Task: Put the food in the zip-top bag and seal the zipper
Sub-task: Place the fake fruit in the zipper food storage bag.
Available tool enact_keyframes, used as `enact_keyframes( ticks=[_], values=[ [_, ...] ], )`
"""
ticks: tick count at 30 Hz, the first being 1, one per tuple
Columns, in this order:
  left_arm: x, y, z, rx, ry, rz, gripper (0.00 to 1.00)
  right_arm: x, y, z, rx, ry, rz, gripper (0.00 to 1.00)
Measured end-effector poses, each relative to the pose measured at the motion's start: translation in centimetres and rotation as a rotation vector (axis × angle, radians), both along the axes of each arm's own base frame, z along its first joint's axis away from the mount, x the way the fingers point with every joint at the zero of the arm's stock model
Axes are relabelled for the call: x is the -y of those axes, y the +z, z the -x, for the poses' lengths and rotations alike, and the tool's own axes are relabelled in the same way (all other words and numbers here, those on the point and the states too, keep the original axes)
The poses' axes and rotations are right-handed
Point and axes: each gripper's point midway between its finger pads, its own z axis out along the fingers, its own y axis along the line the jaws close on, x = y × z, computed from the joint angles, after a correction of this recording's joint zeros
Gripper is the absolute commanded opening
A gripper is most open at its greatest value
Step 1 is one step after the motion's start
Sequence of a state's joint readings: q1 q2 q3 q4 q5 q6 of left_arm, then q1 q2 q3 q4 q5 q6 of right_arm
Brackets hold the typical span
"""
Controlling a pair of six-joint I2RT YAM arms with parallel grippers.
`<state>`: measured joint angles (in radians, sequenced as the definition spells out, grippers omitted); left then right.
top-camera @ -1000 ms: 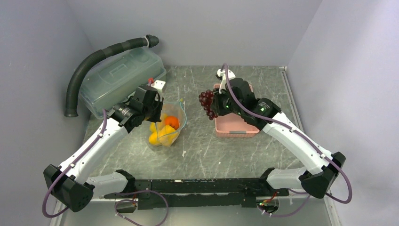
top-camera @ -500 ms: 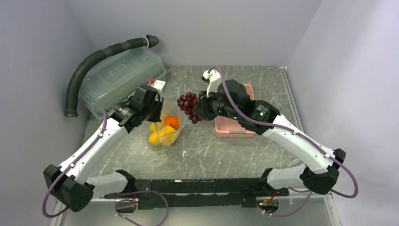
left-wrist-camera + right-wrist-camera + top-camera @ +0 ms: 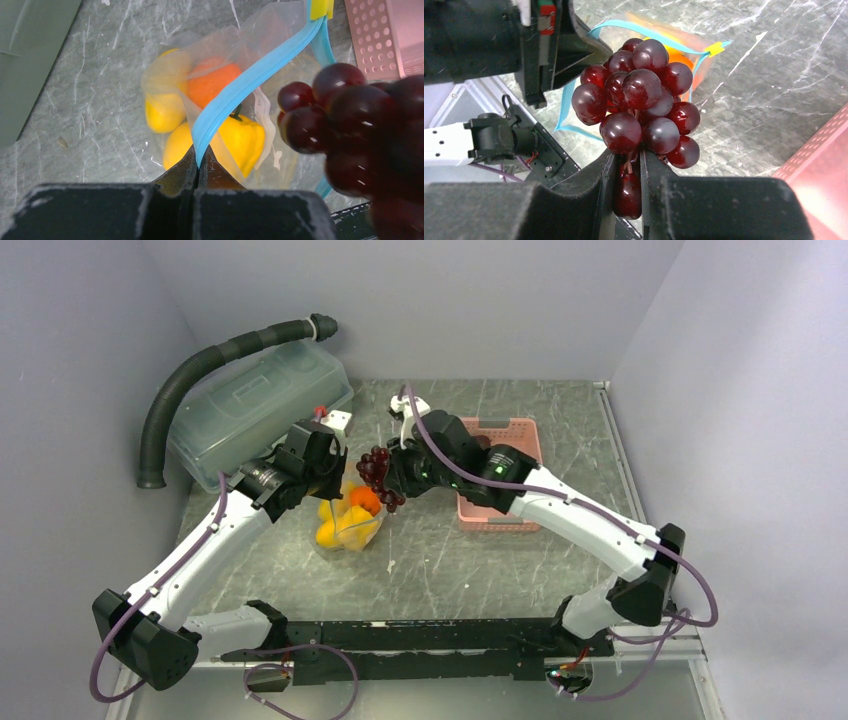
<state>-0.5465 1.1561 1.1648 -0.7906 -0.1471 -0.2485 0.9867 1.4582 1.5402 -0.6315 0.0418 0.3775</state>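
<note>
The grape bunch (image 3: 639,105) is hanging in the air right by the open mouth of the zip-top bag (image 3: 270,30). My right fingers (image 3: 628,160) are squeezing shut on its stem end, and the dark red grapes are sticking out past the tips. I cannot tell if the grapes are touching the bag.

The bag is lying on the counter (image 3: 450,560), left of the middle and a bit nearer the left edge. Inside it a round orange fruit (image 3: 212,82) is sitting next to some yellow fruits (image 3: 242,140). My left fingers (image 3: 199,162) are pinching tight on the blue zipper (image 3: 250,80), and the mouth is gaping open. A small yellow slider (image 3: 321,7) is sitting at the far end of the strip.

The pink basket (image 3: 530,440) is sitting to the right of the bag, toward the back edge, partly under my right arm. The big grey-green box (image 3: 250,410) is filling the back left corner, and a black hose (image 3: 200,365) is curving over it.
</note>
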Motion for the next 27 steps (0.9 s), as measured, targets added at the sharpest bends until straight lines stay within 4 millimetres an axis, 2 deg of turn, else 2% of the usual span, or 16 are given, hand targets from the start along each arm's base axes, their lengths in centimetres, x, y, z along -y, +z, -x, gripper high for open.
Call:
enact_keyframes(
  ticks=[14,22,27],
  values=[
    [0.0,0.1,0.0,0.002,-0.001,0.002,0.00,-3.5,-2.9,-1.9,-0.106,-0.076,-0.025,0.00],
    [0.0,0.2,0.1,0.005,-0.001,0.004,0.00,-4.8,-5.0,-1.9,-0.141,-0.087,-0.004,0.00],
    [0.0,0.2,0.1,0.005,-0.002,0.006,0.00,-5.5,-5.8,-1.1,-0.139,-0.074,0.019,0.00]
  ],
)
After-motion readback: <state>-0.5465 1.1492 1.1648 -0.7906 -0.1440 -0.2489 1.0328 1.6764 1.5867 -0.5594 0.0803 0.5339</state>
